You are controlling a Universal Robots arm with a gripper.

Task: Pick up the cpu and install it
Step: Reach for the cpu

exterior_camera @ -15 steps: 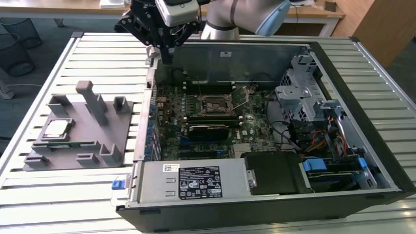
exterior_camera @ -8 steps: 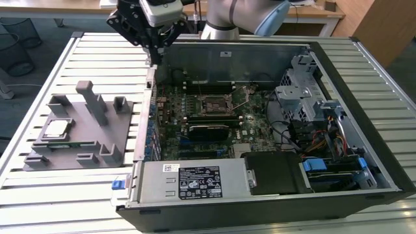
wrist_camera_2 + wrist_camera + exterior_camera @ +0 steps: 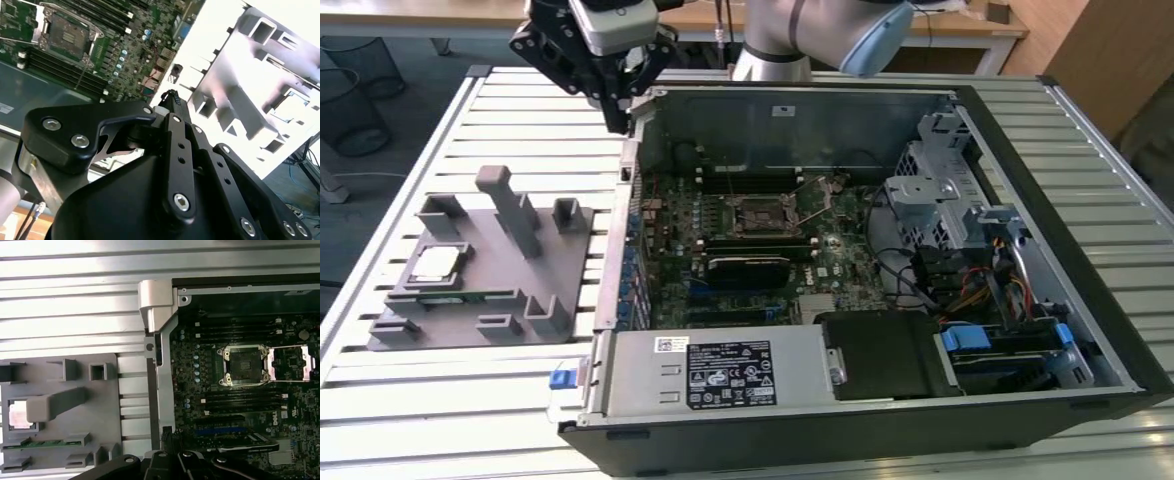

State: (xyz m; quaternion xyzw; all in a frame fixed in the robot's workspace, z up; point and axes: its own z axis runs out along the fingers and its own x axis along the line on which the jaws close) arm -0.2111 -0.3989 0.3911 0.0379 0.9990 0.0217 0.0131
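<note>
Bright, uneven light lit the slatted table (image 3: 400, 400) in the exterior view. In the second wrist view the grey fixture (image 3: 260, 65) burned out to white glare (its pockets held faint shadows), and the motherboard (image 3: 125, 55) lay dimmer.

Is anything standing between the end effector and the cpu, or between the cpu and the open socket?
Nothing visible blocks the end effector from the cpu. Between cpu and socket stands the case's side wall.
</note>
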